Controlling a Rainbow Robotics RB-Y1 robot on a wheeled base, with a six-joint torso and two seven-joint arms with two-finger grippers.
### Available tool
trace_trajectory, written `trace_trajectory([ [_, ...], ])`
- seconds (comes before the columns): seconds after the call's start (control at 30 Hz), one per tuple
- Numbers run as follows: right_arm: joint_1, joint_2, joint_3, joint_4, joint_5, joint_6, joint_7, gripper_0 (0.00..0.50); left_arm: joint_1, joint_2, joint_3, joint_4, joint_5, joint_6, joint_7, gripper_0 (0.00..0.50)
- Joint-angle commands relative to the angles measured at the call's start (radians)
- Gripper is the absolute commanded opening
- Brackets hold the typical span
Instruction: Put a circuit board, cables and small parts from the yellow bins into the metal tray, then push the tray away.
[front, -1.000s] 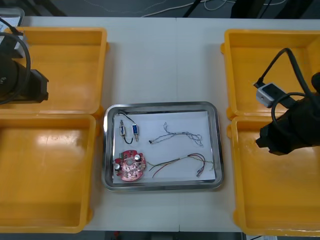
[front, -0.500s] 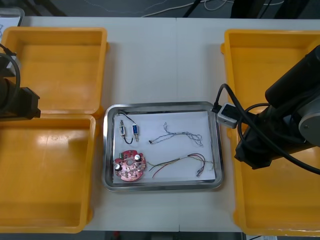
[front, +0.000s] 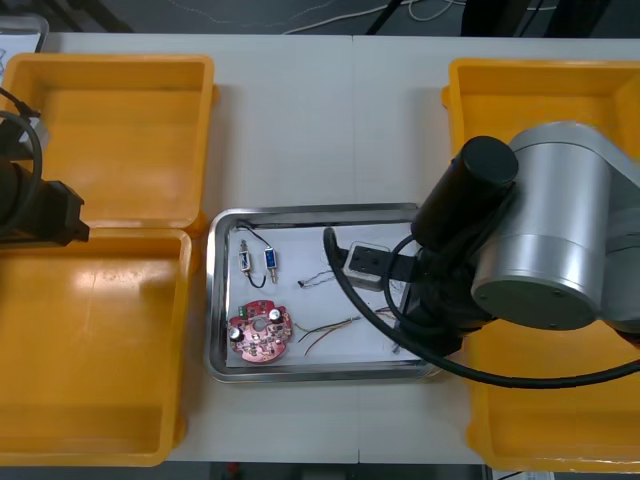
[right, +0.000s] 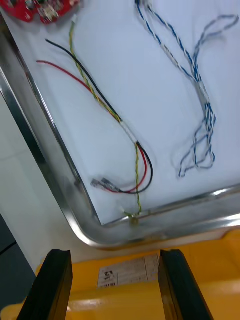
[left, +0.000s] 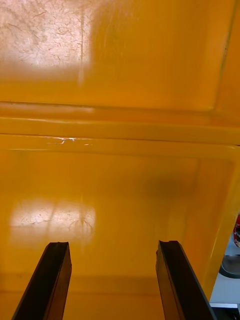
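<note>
The right arm (front: 560, 230) is hanging over the right half of the metal tray (front: 214, 300), barring the way down there, while its left half is lying open from above. Bare table (front: 330, 120) is stretching beyond the tray, between the far yellow bins (front: 120, 130)

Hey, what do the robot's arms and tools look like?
The right arm is a fat silver cylinder joined to a black cylindrical segment, with a thick black cable looping past a small grey box. The left arm is black. The right tool and left tool each have two flat black fingers.
</note>
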Motion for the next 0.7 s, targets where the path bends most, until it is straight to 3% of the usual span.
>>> trace_trajectory([
  [0.03,-0.078,0.067,0.107,0.028,0.042,-0.042,0.055,0.500,0.019,0.046,0.038,-0.033,0.032,-0.008,-0.001,0.500],
  [0.27,-0.129,0.109,0.247,0.067,0.105,-0.107,0.070,0.500,0.021,0.045,0.038,-0.048,0.042,-0.008,0.009,0.500],
  [0.5,-0.176,0.124,0.339,0.090,0.111,-0.144,0.101,0.500,0.022,0.045,0.038,-0.053,0.029,-0.013,0.016,0.500],
  [0.7,-0.204,0.133,0.429,0.113,0.163,-0.182,0.130,0.500,0.024,0.035,0.038,-0.056,0.017,-0.031,0.017,0.500],
])
